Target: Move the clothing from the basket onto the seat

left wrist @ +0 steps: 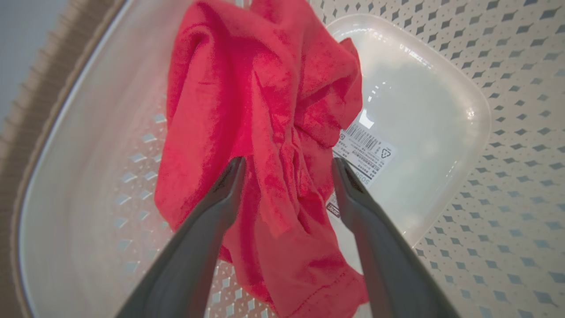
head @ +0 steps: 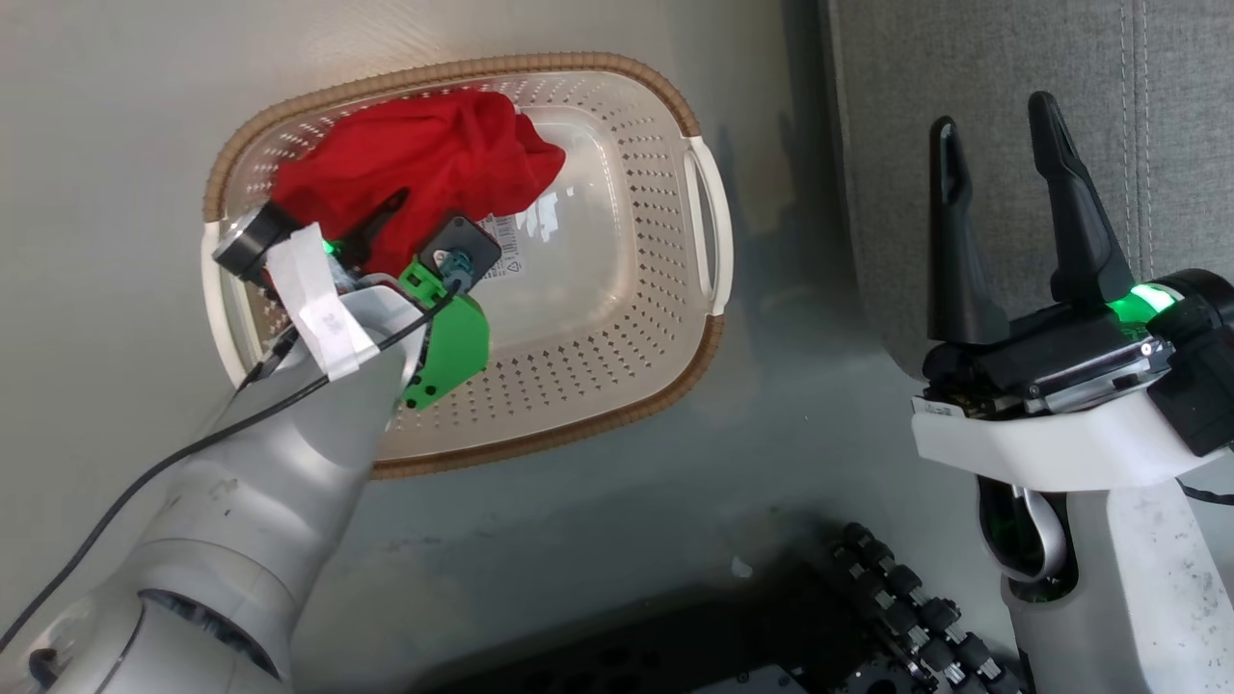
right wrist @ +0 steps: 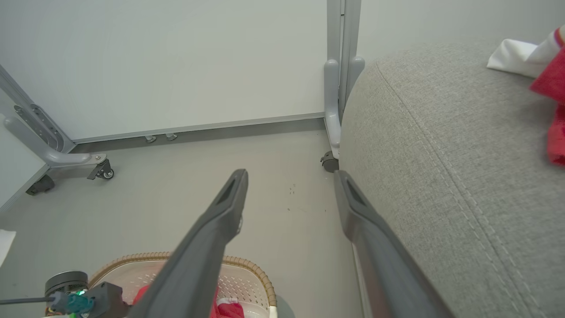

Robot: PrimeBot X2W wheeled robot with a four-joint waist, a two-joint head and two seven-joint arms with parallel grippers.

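Red clothing (head: 424,159) lies bunched in the far left part of the cream basket (head: 617,386). My left gripper (head: 419,217) reaches down into the basket and is open. In the left wrist view its fingers (left wrist: 220,203) straddle a fold of the clothing (left wrist: 265,88), tips at the fabric. My right gripper (head: 993,114) stands open and empty beside the grey seat (head: 1012,58), fingers pointing forward. In the right wrist view a red and white garment (right wrist: 551,88) lies on the seat (right wrist: 441,154) at the far right.
A paper label (left wrist: 364,152) is stuck to the basket's bare floor. A white panel on a grey castered frame (right wrist: 335,110) stands by the seat's corner. My own dark base (head: 897,598) shows at the bottom of the head view. Grey floor surrounds the basket.
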